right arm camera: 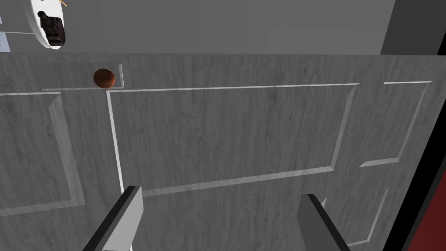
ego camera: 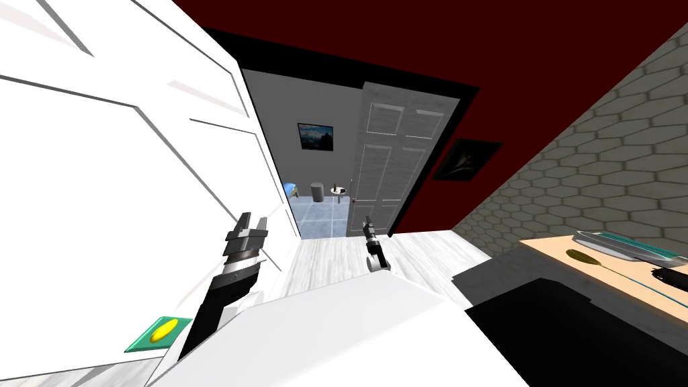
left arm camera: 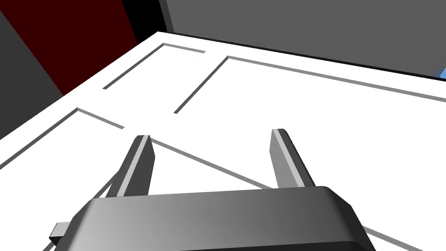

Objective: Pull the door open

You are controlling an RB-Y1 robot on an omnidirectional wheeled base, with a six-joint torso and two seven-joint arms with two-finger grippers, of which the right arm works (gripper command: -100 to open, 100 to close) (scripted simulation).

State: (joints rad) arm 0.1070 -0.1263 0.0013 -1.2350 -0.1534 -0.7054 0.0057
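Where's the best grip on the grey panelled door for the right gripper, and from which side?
Take the round brown knob, the only thing standing proud of the flat panels of the grey door, near its free edge. Come straight at the face and close on the knob's sides. The right gripper is open but aimed at the middle panel, away from the knob.

Pale wood-grain floor [ego camera: 430, 259] under me, running ahead. Further on, I see blue-grey tiled floor [ego camera: 322, 218]. Standing on tiles: grey cylinder [ego camera: 317, 191], blue thing [ego camera: 290, 190] left of it, small white round stand [ego camera: 339, 193] right of it. On my right, light wooden table [ego camera: 591, 269]. On table: flat grey-and-teal tray [ego camera: 625, 245], olive spoon-shaped thing [ego camera: 579, 255] just beside tray, black item [ego camera: 672, 277] at edge, can't tell what.
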